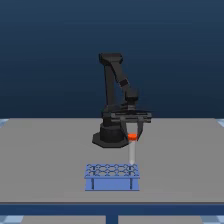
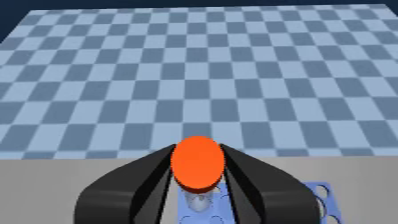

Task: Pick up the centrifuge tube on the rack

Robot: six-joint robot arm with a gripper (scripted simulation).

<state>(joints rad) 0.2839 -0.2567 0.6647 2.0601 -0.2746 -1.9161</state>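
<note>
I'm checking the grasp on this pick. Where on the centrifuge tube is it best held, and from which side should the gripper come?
Best at the orange-red cap end of the centrifuge tube, coming from straight above. The tube stands upright over the rack, its lower part near the holes, so only the top is free. The gripper already has its fingers on either side of the cap, which looks like a sound hold.

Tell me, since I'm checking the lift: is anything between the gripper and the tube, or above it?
Nothing visible. The gripper is closed on the orange cap of the centrifuge tube, which hangs above the rack at the exterior view's right end. Nothing shows overhead.
</note>
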